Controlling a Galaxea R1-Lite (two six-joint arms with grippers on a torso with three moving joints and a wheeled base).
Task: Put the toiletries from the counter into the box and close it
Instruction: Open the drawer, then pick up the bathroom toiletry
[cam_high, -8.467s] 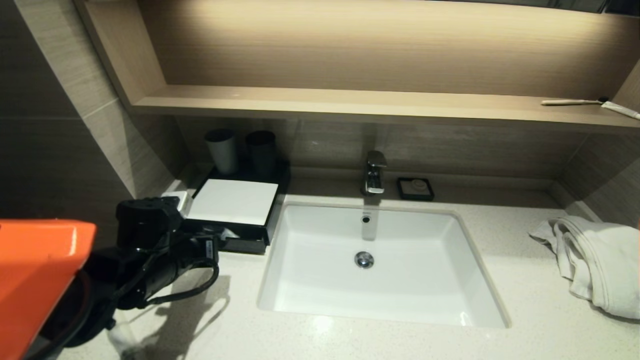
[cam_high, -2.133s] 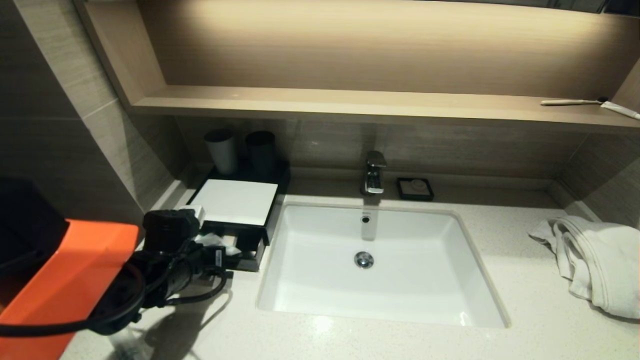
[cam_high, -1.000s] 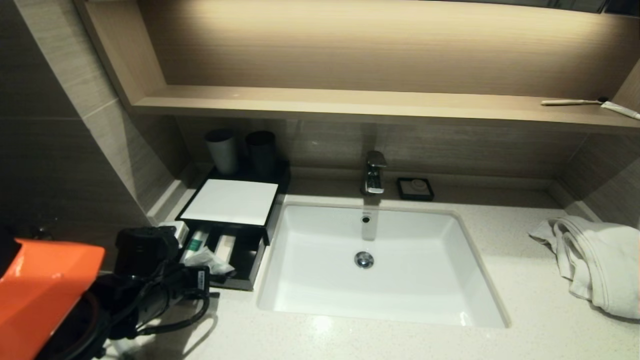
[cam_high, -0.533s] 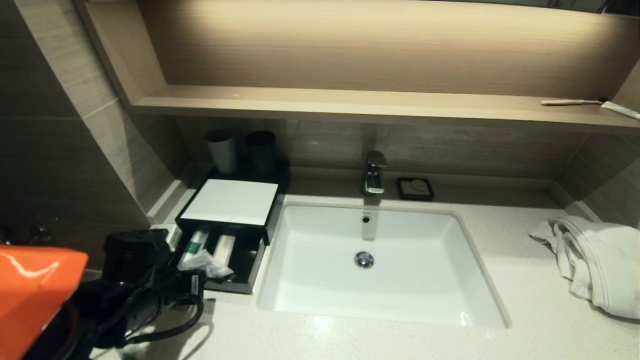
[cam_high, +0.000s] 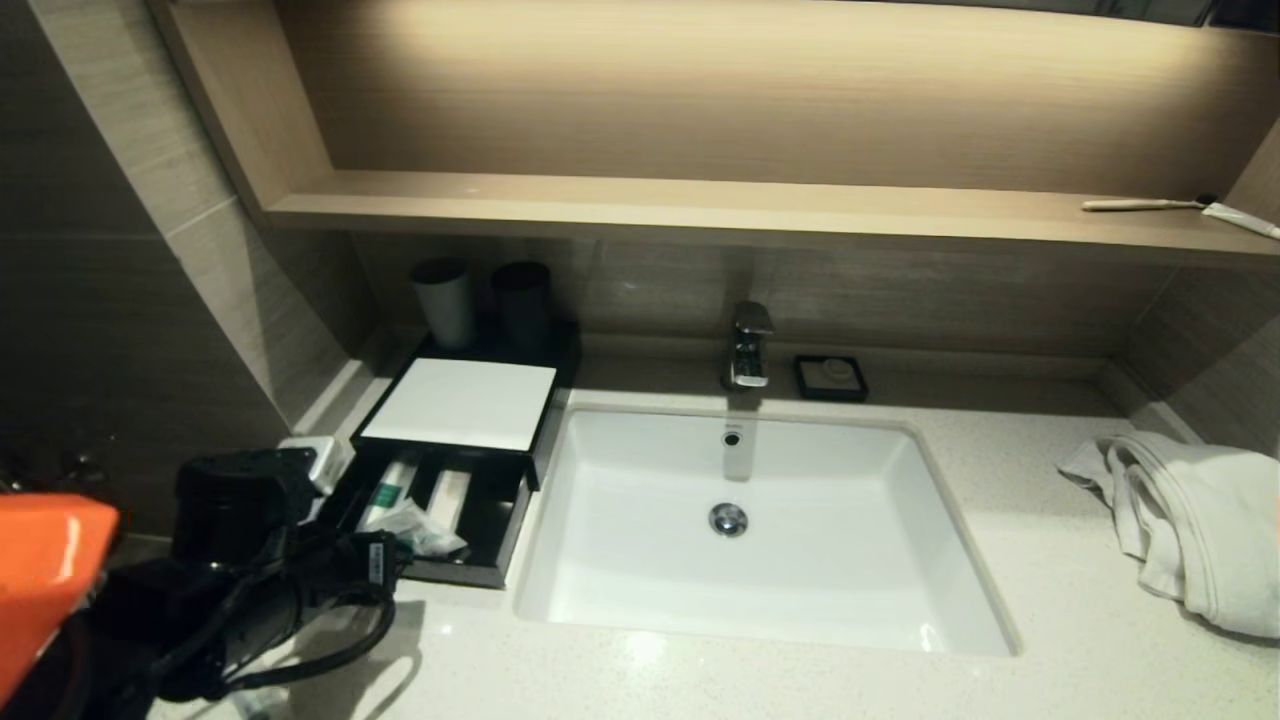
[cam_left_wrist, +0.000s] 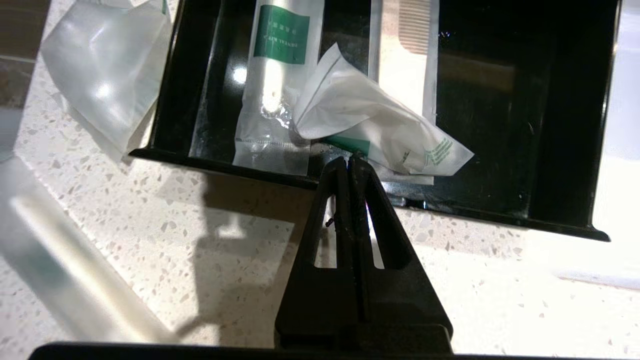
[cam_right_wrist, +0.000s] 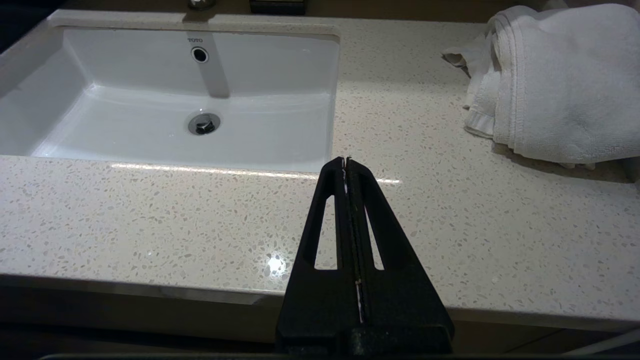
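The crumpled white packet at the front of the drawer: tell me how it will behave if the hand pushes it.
The crumpled white packet looks like thin creased wrapping, so it would probably buckle rather than slide stiffly. It rests on other packets in the black drawer, so a push may shift them too. It looks light; the left hand, shut at the drawer's front edge, could easily flick it.
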